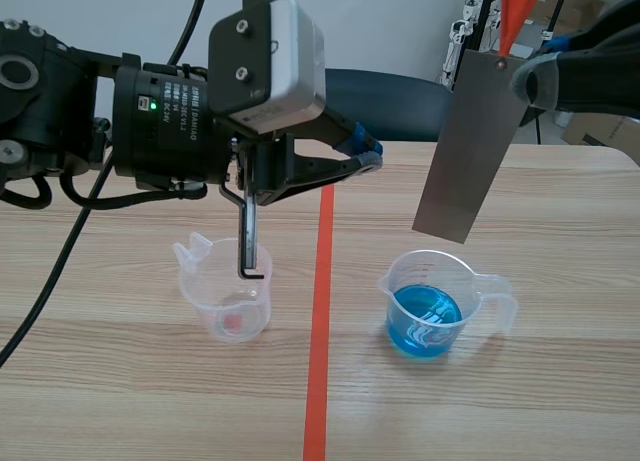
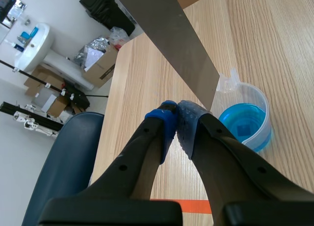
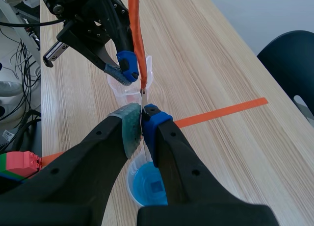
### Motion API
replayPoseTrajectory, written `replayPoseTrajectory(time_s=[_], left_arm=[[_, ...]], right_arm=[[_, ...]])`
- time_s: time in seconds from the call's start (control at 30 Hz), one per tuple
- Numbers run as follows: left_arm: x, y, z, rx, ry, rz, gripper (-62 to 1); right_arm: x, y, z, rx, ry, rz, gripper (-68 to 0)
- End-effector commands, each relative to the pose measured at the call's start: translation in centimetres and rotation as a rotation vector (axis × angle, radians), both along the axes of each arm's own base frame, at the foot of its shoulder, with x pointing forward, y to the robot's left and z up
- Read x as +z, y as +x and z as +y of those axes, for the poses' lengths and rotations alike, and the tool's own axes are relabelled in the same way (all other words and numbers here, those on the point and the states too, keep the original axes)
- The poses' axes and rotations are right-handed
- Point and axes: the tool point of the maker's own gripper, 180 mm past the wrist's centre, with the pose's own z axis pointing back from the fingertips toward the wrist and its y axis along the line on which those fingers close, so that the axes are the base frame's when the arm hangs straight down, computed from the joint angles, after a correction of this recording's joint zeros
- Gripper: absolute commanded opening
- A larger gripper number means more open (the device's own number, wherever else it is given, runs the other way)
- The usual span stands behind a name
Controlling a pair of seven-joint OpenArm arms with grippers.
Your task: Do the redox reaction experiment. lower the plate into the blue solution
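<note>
The right gripper [image 3: 142, 119] is hanging high, clenching the metal plate [image 1: 470, 146] by its top; the plate is pointing lengthwise down, slightly slanted, above the cup [image 1: 425, 316] of blue liquid. The left gripper [image 2: 176, 115] is hovering clenched on nothing.

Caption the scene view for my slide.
Right gripper holds a metal plate tilted above the beaker of blue solution.

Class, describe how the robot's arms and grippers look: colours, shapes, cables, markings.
Both arms are black. The left arm is a thick cylinder with white lettering, a green light, black cables and a pale grey camera box. The left gripper and right gripper each have two thick black fingers, one pad blue, one greyish and dotted.
</note>
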Motion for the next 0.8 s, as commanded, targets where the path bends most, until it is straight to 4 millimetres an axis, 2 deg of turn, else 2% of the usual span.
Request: replayPoseTrajectory(time_s=[0.0,0.77], left_arm=[[0.84,0.05,-0.22,-0.005,-0.029,-0.012,-58.2],[0.65,0.08,-0.14,-0.002,-0.026,-0.007,-58.2]], right_arm=[[1.37,0.16,0.02,0.007,0.016,-0.032,-66.9],[1.19,0.16,-0.03,0.006,0.007,-0.028,-66.9]])
